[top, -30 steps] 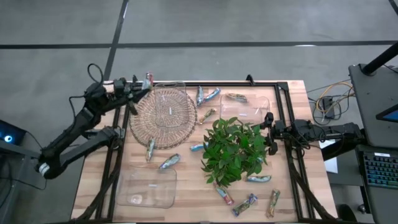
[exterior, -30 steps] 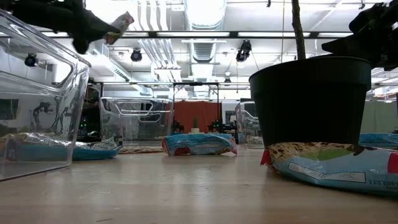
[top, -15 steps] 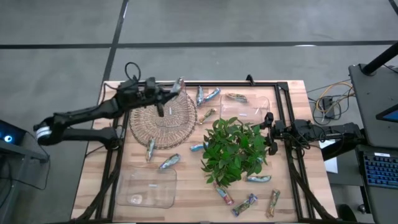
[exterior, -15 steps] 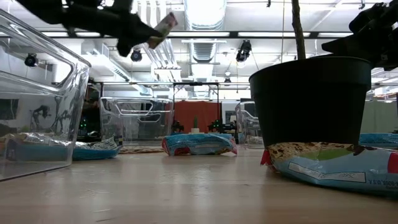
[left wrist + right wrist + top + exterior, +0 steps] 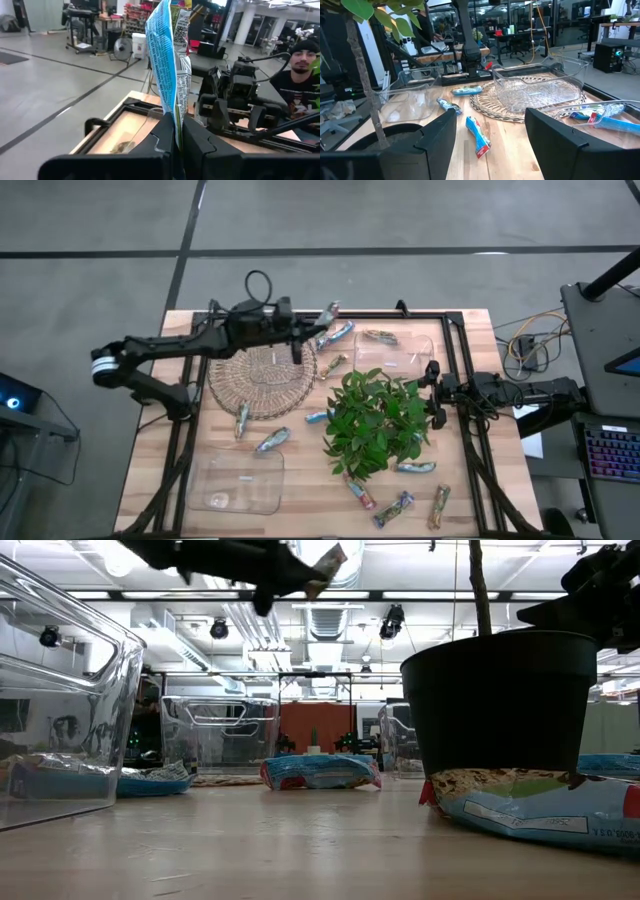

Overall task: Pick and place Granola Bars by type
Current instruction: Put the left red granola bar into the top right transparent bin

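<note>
While the left arm reaches across the far side of the table in the high view, the left gripper (image 5: 312, 330) holds one granola bar (image 5: 329, 311) clear of the surface, past the far right edge of the wicker basket (image 5: 262, 370) and close to two loose bars (image 5: 334, 334). The clear tray (image 5: 408, 348) at the far right lies further along in the same direction, though the right arm is the nearer one to it; which container this type belongs in I cannot tell. Half a second ago the gripper hung over the basket's far edge, and a second ago near the table's far left corner, so the bar has travelled steadily to the right. The right gripper (image 5: 432, 392) waits beside the leafy plant (image 5: 375, 422), unmoved.

From the low view, the carried bar (image 5: 328, 558) rides high above the table, sticking out beyond the fingers at a tilt; it has crossed from upper left towards the middle.

Seen from the left wrist, the jaws are closed tight on the lower end of the blue wrapper (image 5: 170, 55), its long axis standing straight out from the fingertips.

Through the right wrist view, the right arm's fingers (image 5: 554, 132) stand wide apart, holding nothing.
</note>
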Motion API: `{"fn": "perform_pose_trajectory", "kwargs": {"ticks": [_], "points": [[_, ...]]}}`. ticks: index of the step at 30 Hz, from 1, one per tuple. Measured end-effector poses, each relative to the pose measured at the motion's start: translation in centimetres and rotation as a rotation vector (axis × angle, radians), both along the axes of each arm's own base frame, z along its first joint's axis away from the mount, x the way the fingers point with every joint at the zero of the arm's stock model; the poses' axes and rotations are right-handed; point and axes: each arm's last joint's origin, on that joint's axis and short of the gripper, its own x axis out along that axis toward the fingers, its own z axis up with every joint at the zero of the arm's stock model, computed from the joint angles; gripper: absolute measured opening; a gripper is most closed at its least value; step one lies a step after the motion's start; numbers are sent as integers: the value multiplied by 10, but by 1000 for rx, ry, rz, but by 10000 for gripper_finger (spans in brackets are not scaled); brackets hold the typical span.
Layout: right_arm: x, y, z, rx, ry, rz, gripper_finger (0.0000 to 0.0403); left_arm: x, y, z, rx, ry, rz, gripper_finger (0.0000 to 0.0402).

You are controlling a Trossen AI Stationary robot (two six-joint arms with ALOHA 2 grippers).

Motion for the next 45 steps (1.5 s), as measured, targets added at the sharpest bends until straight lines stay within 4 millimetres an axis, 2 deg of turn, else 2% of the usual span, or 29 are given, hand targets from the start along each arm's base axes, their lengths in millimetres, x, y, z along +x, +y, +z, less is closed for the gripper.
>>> {"fn": "perform_pose_trajectory", "kwargs": {"ticks": [11, 15, 20, 25, 32, 38, 45], "points": [[0, 0, 0, -27, 1, 0, 224, 70, 12, 10, -3, -9, -47, 0], [0, 0, 3, -176, -24, -10, 224, 88, 17, 12, -8, -21, -57, 0], [0, 0, 3, -212, -15, -10, 224, 103, 22, 9, -24, -24, -63, 0], [0, 0, 3, -167, -17, -10, 224, 114, 22, 9, -44, -34, -80, 0], [0, 0, 6, -85, -59, -11, 224, 116, 23, 16, -37, -58, -79, 0], [-1, 0, 13, 155, -136, 3, 224, 116, 23, 15, -56, -59, -80, 0], [-1, 0, 15, 270, -170, 15, 224, 116, 23, 14, -65, -59, -79, 0]]}}
